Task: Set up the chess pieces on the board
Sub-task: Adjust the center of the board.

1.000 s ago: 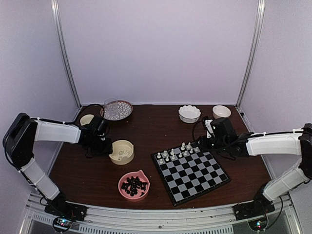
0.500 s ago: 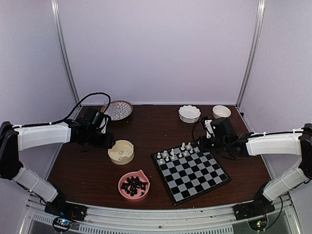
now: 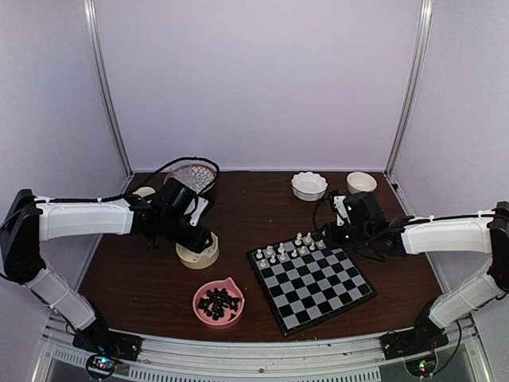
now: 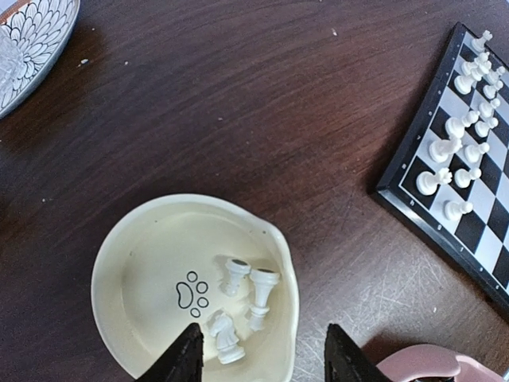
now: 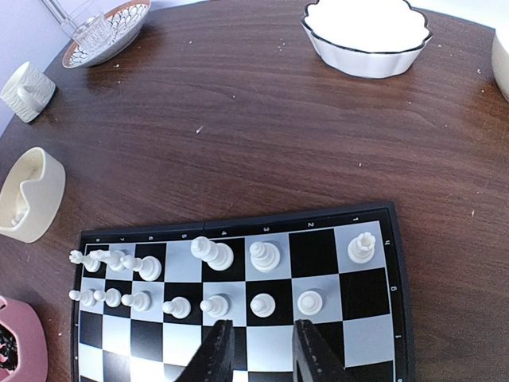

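Observation:
The board [image 3: 312, 282] lies right of centre, its far two rows holding several white chess pieces [image 3: 286, 248]. Three more white pieces [image 4: 246, 298] lie on their sides in a cream paw-print bowl [image 4: 127, 239]. My left gripper [image 4: 262, 360] hovers over that bowl's near right rim, open, with nothing between its fingers. At the board's far edge my right gripper [image 5: 265, 354] is open above the squares just in front of the pawn row [image 5: 215, 305], also holding nothing. In the top view the left gripper [image 3: 197, 225] covers part of the cream bowl [image 3: 199, 255].
A pink bowl [image 3: 219, 302] of black pieces sits left of the board's near corner. At the back stand a patterned dish [image 3: 193, 177], a small cream cup [image 3: 141, 192], a scalloped white bowl [image 3: 308, 185] and a small pale bowl [image 3: 361, 181].
My left arm has swung right and forward from the table's left side to above the cream bowl, its jaws spreading wider. The right arm and the pieces on the board have not moved.

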### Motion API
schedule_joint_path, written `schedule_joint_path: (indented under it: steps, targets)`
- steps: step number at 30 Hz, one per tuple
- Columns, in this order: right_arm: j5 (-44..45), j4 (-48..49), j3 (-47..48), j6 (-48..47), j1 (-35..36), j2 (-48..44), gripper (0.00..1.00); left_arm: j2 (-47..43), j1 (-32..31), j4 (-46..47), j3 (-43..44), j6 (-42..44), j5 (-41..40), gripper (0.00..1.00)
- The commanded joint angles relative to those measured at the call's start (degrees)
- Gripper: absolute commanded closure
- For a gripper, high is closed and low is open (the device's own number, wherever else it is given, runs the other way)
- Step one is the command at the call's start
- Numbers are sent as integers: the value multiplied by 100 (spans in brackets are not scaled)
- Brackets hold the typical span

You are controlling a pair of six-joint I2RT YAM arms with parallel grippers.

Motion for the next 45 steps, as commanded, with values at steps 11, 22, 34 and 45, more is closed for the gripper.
schedule_joint_path:
  steps: [11,22,34,45]
  targets:
    - [6,68,-77,-16,-25,-140,72,832,-22,-82,550,173,116,60]
    - [6,68,-77,-11,-25,-148,72,1213,-23,68,700,291,-18,76]
    - [6,53,-102,-11,-25,-227,72,1483,-14,237,833,220,182,84]
    - [7,43,-113,-29,-25,-263,72,1287,4,246,773,120,431,85]
